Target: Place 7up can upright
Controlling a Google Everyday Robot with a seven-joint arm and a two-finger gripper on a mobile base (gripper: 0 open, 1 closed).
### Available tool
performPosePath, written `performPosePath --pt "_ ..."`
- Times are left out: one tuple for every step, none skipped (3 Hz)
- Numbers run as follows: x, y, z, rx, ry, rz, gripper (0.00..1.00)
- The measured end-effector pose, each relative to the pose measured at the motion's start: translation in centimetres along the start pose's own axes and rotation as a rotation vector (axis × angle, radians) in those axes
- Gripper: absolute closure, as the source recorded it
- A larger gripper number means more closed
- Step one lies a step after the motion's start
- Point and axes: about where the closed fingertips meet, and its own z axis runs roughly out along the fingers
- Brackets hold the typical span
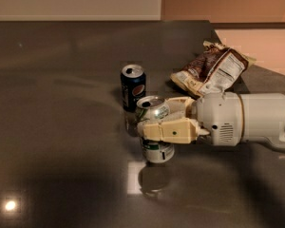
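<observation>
the near finger of the gripper (pixel 151 122) hides the 7up can (pixel 157 151) at mid-body; the fingers clamp it. its long axis is vertical, opening upward, beside the pepsi can (pixel 132 90).

The Pepsi can (pixel 133 87) bears its round red, white and blue emblem, the only brand mark that reads clearly. Just in front of it, the 7up can (pixel 155 151), clamped in the pincer (pixel 154 118), shows green markings but no legible letters. Behind and right of the Pepsi can, the snack bag (pixel 211 72) has a white printed panel, too small to read.
</observation>
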Motion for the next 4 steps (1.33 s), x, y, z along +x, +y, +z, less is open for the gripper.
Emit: performPosePath --pt "-1.1 -1.1 -0.4 0.023 0.016 0.009 1.00" --pt "-2.1 -2.0 -0.6 0.024 0.019 -0.002 1.00" --pt "-2.7 -2.3 -0.9 0.029 0.023 -0.034 1.00" --pt "-3.0 -2.0 -0.8 0.035 0.040 -0.079 0.90"
